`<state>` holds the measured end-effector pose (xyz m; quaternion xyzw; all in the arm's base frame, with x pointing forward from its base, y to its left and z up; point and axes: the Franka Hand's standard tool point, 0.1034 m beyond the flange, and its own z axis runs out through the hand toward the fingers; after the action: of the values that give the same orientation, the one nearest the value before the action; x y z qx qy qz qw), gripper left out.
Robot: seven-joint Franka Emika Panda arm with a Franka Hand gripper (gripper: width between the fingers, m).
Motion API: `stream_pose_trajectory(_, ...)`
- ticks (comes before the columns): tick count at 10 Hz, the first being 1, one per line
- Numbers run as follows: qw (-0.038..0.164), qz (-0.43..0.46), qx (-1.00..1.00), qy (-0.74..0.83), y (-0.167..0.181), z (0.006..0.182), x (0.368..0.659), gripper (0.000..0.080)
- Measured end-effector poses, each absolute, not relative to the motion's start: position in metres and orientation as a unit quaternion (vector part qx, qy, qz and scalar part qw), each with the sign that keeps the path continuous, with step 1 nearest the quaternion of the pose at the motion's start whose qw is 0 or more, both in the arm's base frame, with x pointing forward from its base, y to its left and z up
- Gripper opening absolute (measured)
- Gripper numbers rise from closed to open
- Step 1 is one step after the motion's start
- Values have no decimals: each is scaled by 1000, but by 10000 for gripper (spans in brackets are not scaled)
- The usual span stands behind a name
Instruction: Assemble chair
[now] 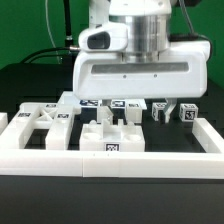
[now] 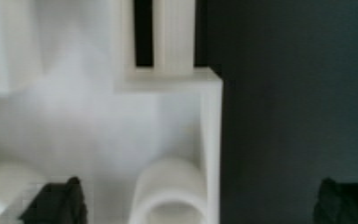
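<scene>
Black table (image 1: 110, 205), green backdrop (image 1: 30, 40), chair parts (image 1: 45, 118) within white border wall (image 1: 180, 160), gripper (image 2: 202, 203) open

Tabletop (image 1: 110, 200): black.
Border wall (image 1: 50, 160): low, white, lying on the tabletop.
Inside the wall: cut-out panel (image 1: 38, 120) at the exterior view's left, block (image 1: 112, 135) midway, small cubes (image 1: 187, 113) at its right.

- cut-out panel (image 1: 40, 122) at the exterior view's left, inside the border wall (image 1: 170, 158)
- block (image 1: 110, 133) in the middle, just right of the panel, close behind the wall's near run
- small cubes (image 1: 187, 114) at the right, farther back than the block
</scene>
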<state>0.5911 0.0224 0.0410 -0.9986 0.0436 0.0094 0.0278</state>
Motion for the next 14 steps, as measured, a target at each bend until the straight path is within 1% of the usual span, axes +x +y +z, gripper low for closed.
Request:
stream_pose_trajectory(1,31,16,-993,109,22,34,591,649)
stream_pose_trajectory(4,30,25,-996,83,19,15,585,649)
stream_pose_trajectory(7,30,27,-996,74,25,7,582,647)
stream_pose_trajectory(8,32,27,-996,77,25,7,582,510)
stream_pose_trajectory(9,32,27,-996,77,25,7,582,510)
stream_pose_trajectory(11,32,27,-996,77,26,7,582,169)
stream_pose_trajectory(12,32,27,-996,77,26,7,582,169)
stream_pose_trajectory(13,32,27,-996,77,26,7,582,44)
stream_pose_trajectory(14,32,27,-996,77,26,7,582,31)
